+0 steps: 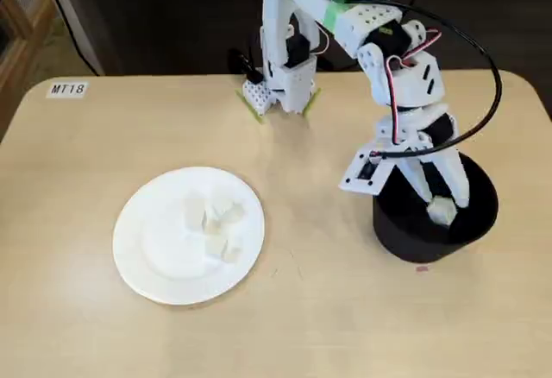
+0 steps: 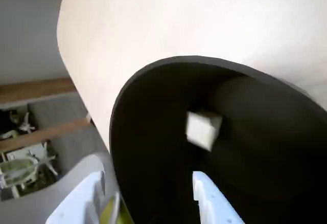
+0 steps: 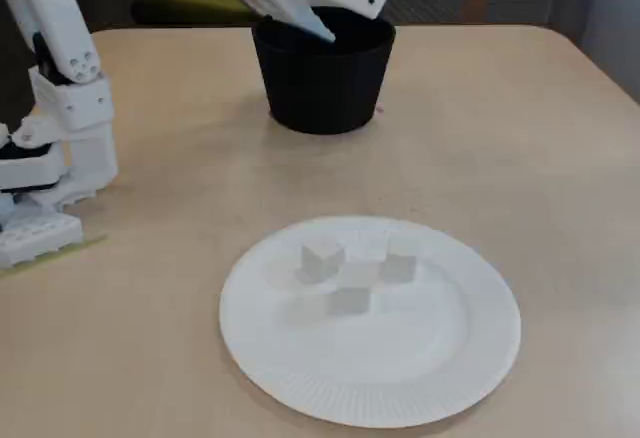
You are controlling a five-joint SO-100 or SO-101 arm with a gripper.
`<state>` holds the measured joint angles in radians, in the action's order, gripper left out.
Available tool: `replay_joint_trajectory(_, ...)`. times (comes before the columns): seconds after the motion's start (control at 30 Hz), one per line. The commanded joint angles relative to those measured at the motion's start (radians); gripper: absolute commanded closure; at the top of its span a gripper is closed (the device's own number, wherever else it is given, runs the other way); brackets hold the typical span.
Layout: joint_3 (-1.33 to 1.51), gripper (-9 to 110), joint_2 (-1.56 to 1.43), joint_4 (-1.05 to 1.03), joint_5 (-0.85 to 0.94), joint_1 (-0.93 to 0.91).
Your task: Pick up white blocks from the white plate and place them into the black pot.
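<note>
A: How does the claw (image 1: 442, 208) stand?

B: Over the pot's (image 1: 405, 236) mouth, fingertips pointing down into it. In the wrist view the two fingers (image 2: 212, 198) are spread, with a clear gap between them and nothing pinched.

A: Nothing at all?

B: One white block (image 2: 203, 129) shows just beyond the fingertips, inside the pot and apart from both fingers. In a fixed view the same cube (image 1: 442, 211) sits at the tips, against the black interior. I cannot tell whether it rests on the bottom.

A: Which way does it point?

B: It is a cube, so it has no long axis. In the wrist view it is slightly tilted, one corner edge turned towards the camera. The pot stands upright, its open mouth facing up at the claw.

A: And the plate (image 3: 440, 378)?

B: Well apart from the claw, flat on the table (image 1: 328, 309). In that fixed view it lies to the left of the claw; in the other fixed view it lies nearer the camera than the pot.

A: How many blocks are on it?

B: Three (image 3: 352, 278), clustered near its middle, close together and some touching. With the one at the claw, that makes four. One plate, one pot, one claw.
</note>
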<state>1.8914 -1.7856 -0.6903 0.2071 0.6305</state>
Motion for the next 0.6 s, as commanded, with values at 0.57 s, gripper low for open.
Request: replay_joint_trajectory(0.57, -0.1, 104, -0.075, -0.581, 0.14, -0.996)
